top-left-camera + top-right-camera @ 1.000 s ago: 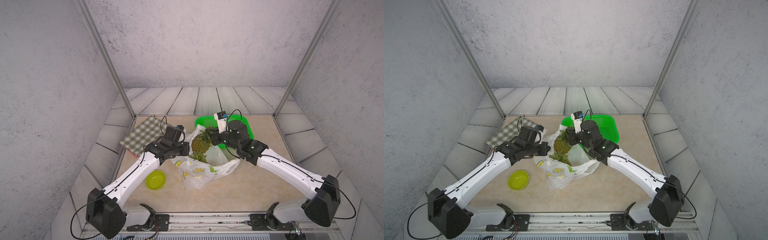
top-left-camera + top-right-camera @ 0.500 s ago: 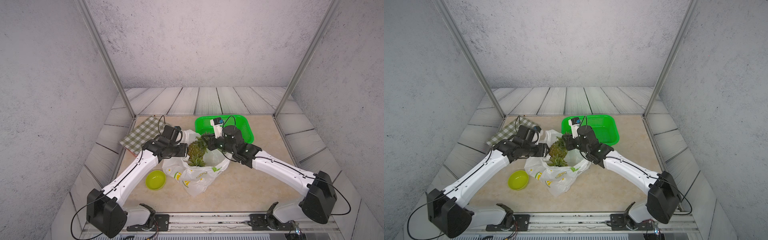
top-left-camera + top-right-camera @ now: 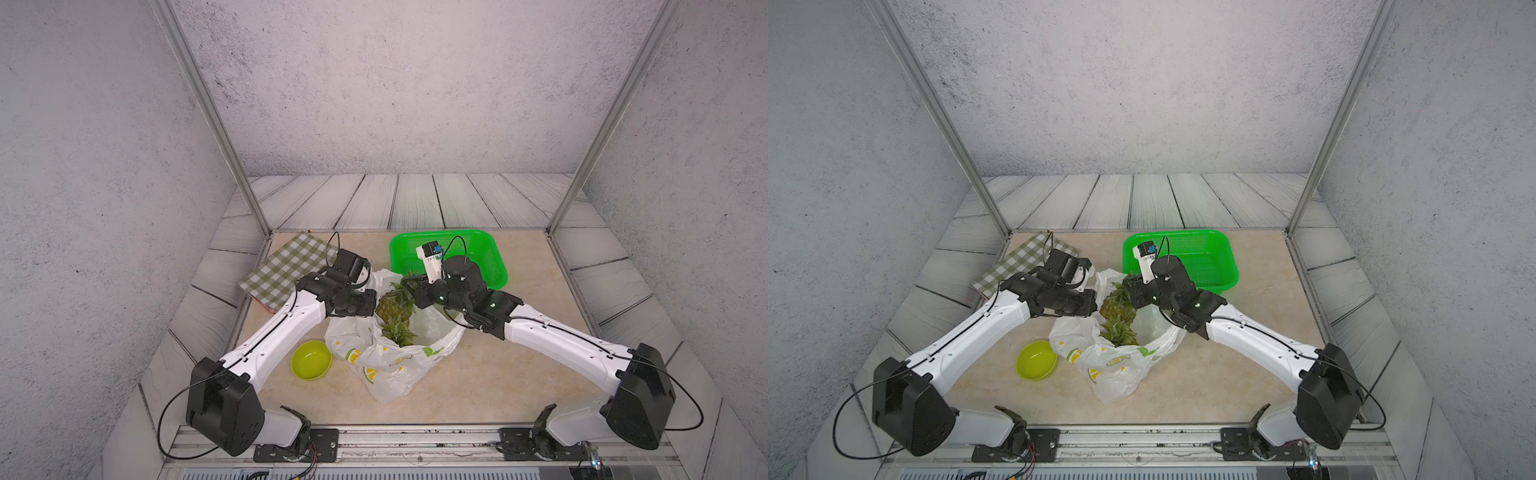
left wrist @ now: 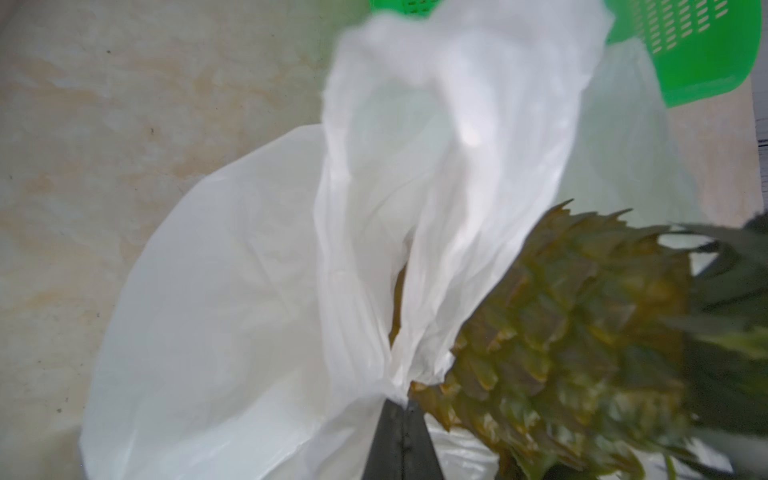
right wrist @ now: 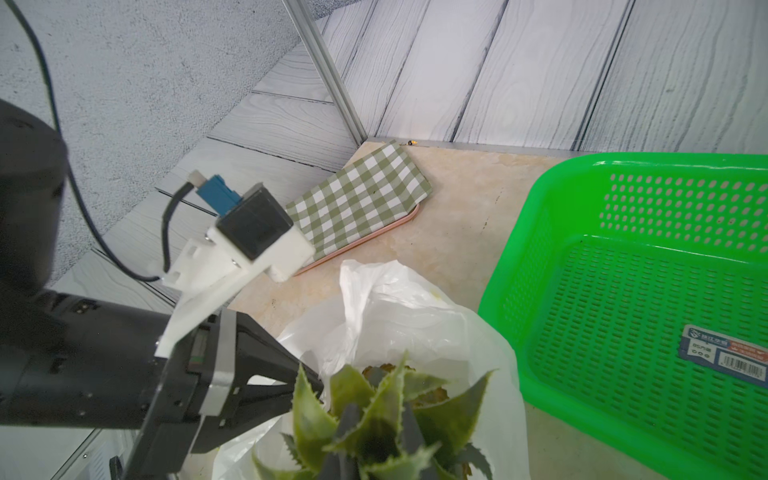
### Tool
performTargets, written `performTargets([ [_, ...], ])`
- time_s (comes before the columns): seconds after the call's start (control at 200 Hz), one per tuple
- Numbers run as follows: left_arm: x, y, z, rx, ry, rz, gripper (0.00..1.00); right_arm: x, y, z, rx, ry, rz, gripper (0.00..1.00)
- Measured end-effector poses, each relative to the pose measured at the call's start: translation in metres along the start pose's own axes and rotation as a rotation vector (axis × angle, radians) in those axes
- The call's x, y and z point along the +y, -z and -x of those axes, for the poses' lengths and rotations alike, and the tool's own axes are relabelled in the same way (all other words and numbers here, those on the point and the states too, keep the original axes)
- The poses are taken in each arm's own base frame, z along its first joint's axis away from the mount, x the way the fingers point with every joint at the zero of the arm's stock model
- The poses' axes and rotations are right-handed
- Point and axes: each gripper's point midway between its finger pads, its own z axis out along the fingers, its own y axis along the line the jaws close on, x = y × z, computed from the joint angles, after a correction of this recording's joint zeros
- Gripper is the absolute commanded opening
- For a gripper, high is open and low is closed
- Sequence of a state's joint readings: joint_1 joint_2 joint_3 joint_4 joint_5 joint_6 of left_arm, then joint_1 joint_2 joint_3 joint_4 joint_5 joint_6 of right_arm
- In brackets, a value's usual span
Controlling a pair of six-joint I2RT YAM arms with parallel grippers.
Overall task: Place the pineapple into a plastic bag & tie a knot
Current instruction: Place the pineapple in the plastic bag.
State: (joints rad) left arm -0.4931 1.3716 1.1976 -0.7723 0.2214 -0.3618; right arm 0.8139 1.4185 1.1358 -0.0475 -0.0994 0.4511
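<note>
The pineapple (image 3: 390, 308) (image 3: 1115, 307) hangs tilted over the open mouth of the plastic bag (image 3: 386, 368) (image 3: 1113, 368), with its lower part inside. My right gripper (image 3: 412, 291) (image 3: 1130, 291) (image 5: 378, 434) is shut on the pineapple's leafy crown (image 5: 365, 399). Grey fingers (image 5: 349, 415) show between the leaves. My left gripper (image 3: 371, 305) (image 3: 1094, 305) (image 4: 400, 405) is shut on a bunched edge of the bag (image 4: 365, 232) and holds that side up beside the fruit (image 4: 573, 316). The bag (image 5: 399, 316) is white with lemon prints. The knot is out of view.
A green perforated basket (image 3: 496, 266) (image 3: 1229, 266) (image 5: 540, 232) stands behind the right gripper, with a label inside. A lime bowl (image 3: 311, 359) (image 3: 1036, 360) sits left of the bag. A green checked board (image 3: 286, 266) (image 5: 361, 199) lies at the back left.
The right gripper has carried the pineapple leftward and lower, into the bag's mouth. The bag has shifted left and bunched up. The left gripper has opened and shut again on the bag's edge.
</note>
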Motion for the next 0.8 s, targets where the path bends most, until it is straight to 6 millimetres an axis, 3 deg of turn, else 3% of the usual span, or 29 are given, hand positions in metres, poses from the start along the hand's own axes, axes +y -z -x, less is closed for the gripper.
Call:
performTargets([
  [0.21,-0.006,0.044,0.006,-0.142,0.005,-0.089,0.0,0.009,0.001,-0.006,0.032,0.045,0.009,0.0],
  [0.335,-0.01,0.058,0.005,-0.205,0.037,-0.199,0.0,0.012,0.003,-0.007,0.044,0.06,0.011,0.0],
  [0.48,-0.011,0.057,0.004,-0.214,0.079,-0.275,0.0,0.018,0.006,-0.003,0.06,0.069,0.023,0.0],
  [0.801,-0.015,0.047,0.003,-0.212,0.129,-0.344,0.0,0.055,0.009,0.01,0.042,0.031,0.131,0.0],
])
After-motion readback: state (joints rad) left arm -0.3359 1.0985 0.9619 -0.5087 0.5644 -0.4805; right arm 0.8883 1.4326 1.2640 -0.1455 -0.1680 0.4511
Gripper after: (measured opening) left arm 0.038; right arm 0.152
